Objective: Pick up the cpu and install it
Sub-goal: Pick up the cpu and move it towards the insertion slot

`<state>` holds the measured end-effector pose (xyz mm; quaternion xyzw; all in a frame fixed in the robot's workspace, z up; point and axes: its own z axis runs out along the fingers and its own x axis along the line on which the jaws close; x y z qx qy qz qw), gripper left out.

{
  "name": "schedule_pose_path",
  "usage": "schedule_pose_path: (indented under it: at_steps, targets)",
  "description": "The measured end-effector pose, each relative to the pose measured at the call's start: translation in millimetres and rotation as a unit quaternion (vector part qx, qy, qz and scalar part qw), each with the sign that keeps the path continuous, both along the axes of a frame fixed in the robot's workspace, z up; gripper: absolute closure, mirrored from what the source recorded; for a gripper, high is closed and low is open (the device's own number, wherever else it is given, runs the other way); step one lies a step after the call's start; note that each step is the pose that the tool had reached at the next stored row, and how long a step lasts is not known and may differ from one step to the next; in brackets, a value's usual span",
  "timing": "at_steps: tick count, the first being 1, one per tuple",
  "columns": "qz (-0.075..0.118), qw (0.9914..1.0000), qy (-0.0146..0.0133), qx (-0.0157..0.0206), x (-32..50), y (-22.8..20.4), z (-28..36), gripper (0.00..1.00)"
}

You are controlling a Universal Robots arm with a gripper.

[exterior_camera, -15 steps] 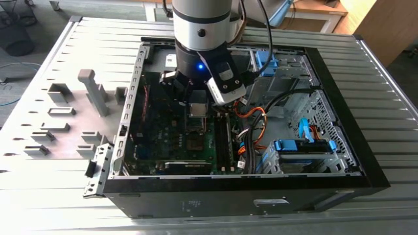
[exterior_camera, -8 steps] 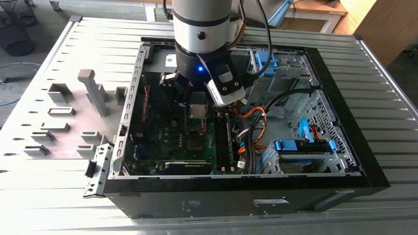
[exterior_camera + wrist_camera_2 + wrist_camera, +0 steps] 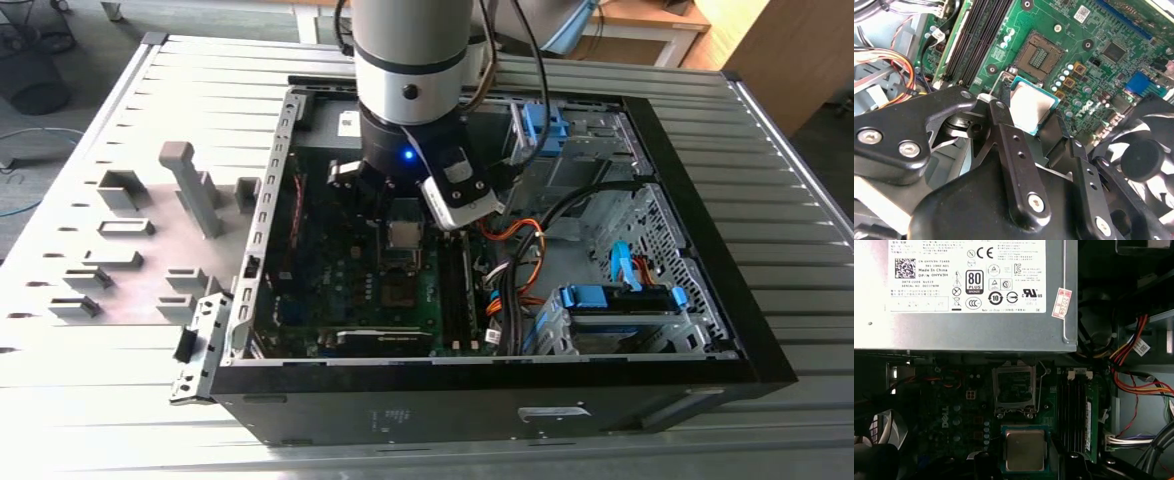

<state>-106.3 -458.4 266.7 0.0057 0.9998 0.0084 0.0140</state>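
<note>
1. Check the hand [image 3: 1030,120]. It is closed on the cpu [image 3: 1034,106], with 1 finger [image 3: 1004,132] against each of 2 opposite edges.
2. Check orientation. The cpu lies flat with its silvery metal top facing up, and its green border shows along the edges. It is square, so no long axis applies. In the first wrist view its edges run parallel to those of the socket [image 3: 1014,390].
3. Check position. The cpu sits over the motherboard [image 3: 1094,30], just beside the socket and not in it. The memory slots [image 3: 1072,410] run alongside. The cpu does not touch the board.
4. In the exterior view, the arm reaches down into the open computer case [image 3: 467,405] on the slatted surface [image 3: 801,420]. Grey holder blocks [image 3: 187,185] stand on the exterior view's left.
</note>
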Motion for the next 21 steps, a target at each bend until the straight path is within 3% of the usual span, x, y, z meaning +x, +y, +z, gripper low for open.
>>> schedule_pose_path:
  at_steps: [5,21]
  targets:
    - [0.000,1.00000,0.0000,-0.0001,-0.2,-0.2,-8.1,0.53]
    - [0.000,1.00000,0.0001,-0.0004,-0.5,-3.5,-14.6,0.53]
